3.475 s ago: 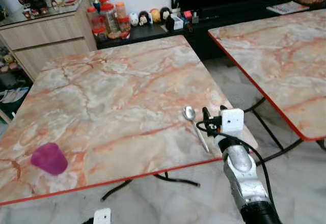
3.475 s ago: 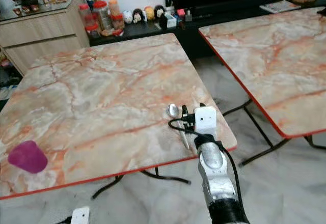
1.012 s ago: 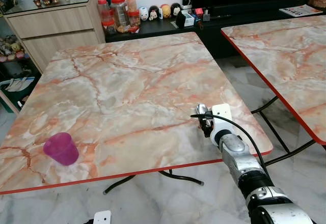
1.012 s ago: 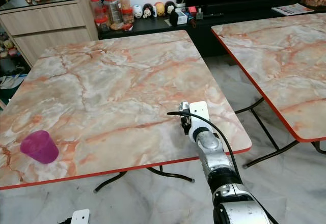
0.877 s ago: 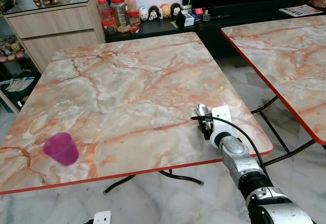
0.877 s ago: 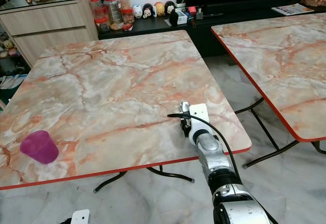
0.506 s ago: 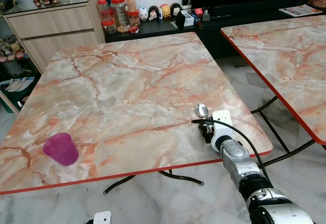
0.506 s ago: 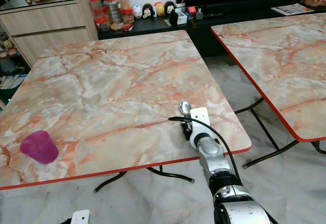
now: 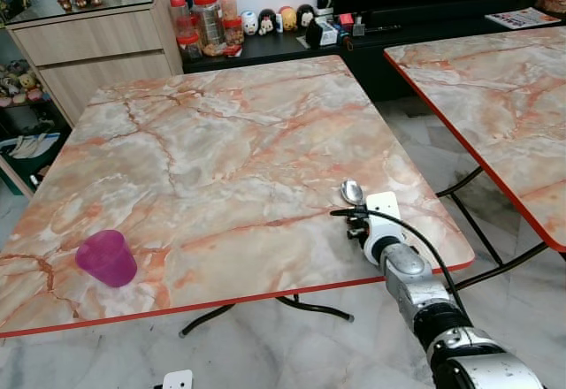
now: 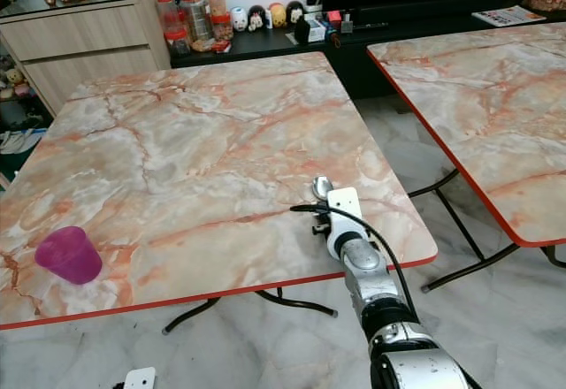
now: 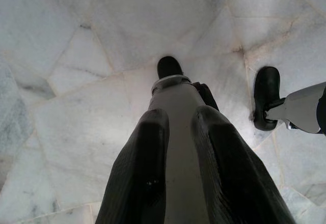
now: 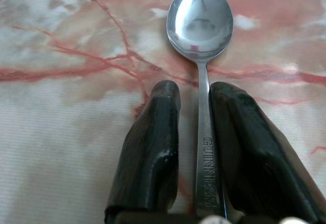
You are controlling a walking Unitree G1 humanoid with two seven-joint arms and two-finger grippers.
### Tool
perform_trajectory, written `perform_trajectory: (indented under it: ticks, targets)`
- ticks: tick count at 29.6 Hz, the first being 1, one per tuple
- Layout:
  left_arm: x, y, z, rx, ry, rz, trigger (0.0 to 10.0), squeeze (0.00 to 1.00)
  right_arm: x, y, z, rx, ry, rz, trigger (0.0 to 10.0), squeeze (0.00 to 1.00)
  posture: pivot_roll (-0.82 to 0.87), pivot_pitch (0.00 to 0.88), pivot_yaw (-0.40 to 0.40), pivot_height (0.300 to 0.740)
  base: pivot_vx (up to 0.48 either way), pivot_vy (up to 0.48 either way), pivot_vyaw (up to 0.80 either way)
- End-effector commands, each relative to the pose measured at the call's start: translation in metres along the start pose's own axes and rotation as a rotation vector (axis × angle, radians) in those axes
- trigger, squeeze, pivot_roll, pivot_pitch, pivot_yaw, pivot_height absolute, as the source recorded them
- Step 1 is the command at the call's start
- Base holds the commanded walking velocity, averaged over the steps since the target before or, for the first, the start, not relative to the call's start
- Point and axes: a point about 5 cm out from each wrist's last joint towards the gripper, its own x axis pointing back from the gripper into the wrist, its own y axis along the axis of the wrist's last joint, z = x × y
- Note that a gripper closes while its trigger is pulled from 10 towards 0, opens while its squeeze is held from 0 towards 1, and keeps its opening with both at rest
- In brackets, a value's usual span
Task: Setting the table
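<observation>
A silver spoon (image 9: 352,192) lies on the marble table (image 9: 221,133) near its front right corner, bowl pointing away from me. My right gripper (image 9: 358,222) rests low on the table over the spoon's handle. In the right wrist view the handle (image 12: 205,132) runs between the two black fingers, against one finger (image 12: 244,132) and with a gap to the other, so the gripper (image 12: 196,89) is open. A purple cup (image 9: 107,258) stands upright at the table's front left. My left gripper (image 11: 181,117) hangs idle over the floor, its fingers slightly apart.
A second marble table (image 9: 495,80) stands to the right across a narrow aisle of pale floor. Behind are a wooden cabinet (image 9: 97,44), jars (image 9: 208,22) and a dark TV bench with small figurines (image 9: 274,22). The red table edge (image 9: 265,293) runs close to my right arm.
My right gripper has come down over the spoon's handle, just behind the bowl. The spoon and the cup have stayed put.
</observation>
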Motion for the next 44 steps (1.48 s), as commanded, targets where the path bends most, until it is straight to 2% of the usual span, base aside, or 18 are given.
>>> perform_trajectory:
  ticks: [1,17,22,23,24,25,26,29,30,33,37,44]
  targets:
    - [0.001,-0.005,0.003,0.001,0.003,0.023,10.0,0.00,-0.001,-0.001,0.002,-0.001,0.005,0.011,0.0,0.00,-0.30,0.000,0.085,0.740,0.000,0.000,0.00]
    - [0.000,0.000,0.003,-0.014,-0.004,0.015,10.0,0.00,0.002,0.000,0.004,-0.015,0.019,-0.041,0.0,0.00,-0.32,0.000,0.102,0.740,0.000,0.000,0.00]
    - [0.000,0.002,0.001,-0.017,-0.005,0.012,10.0,0.00,0.001,0.008,0.002,0.001,-0.005,-0.077,0.0,0.00,-0.32,0.000,0.101,0.740,0.000,0.000,0.00]
    - [0.000,0.003,0.001,-0.017,0.000,0.007,10.0,0.00,0.001,0.017,-0.002,0.005,-0.035,-0.124,7.0,0.00,-0.32,0.000,0.101,0.740,0.000,0.000,0.00]
    - [0.000,0.003,0.002,-0.017,0.004,0.005,10.0,0.00,0.001,0.023,-0.003,0.005,-0.039,-0.155,10.0,0.00,-0.32,0.000,0.101,0.740,0.000,0.000,0.00]
    - [0.000,0.005,0.002,-0.022,0.010,0.003,10.0,0.00,0.002,0.037,-0.005,0.003,-0.048,-0.228,10.0,0.00,-0.32,0.000,0.102,0.740,0.000,0.000,0.00]
    - [0.000,0.005,0.002,-0.022,0.010,0.003,10.0,0.00,0.002,0.037,-0.005,0.003,-0.048,-0.228,10.0,0.00,-0.32,0.000,0.102,0.740,0.000,0.000,0.00]
    - [-0.001,0.007,0.003,-0.028,0.011,0.001,10.0,0.00,0.005,0.056,-0.008,-0.010,-0.065,-0.321,10.0,0.00,-0.32,0.000,0.102,0.740,0.000,0.000,0.00]
    - [-0.001,0.009,0.004,-0.025,0.015,-0.007,10.0,0.00,0.008,0.068,-0.009,-0.016,-0.066,-0.384,10.0,0.00,-0.32,0.000,0.105,0.740,0.000,0.000,0.00]
    - [-0.001,0.012,0.005,-0.029,0.018,-0.012,10.0,0.00,0.015,0.080,-0.008,-0.016,-0.071,-0.458,10.0,0.00,-0.32,0.000,0.107,0.740,0.000,0.000,0.00]
    - [-0.001,0.014,0.006,-0.037,0.021,-0.014,10.0,0.00,0.021,0.085,-0.006,0.025,-0.076,-0.513,10.0,0.00,-0.33,0.000,0.111,0.740,0.000,0.000,0.00]
    - [0.000,0.012,0.008,-0.054,0.026,-0.002,10.0,0.00,0.028,0.078,-0.007,0.007,-0.087,-0.509,10.0,0.00,-0.33,0.000,0.120,0.740,0.000,-0.178,0.00]
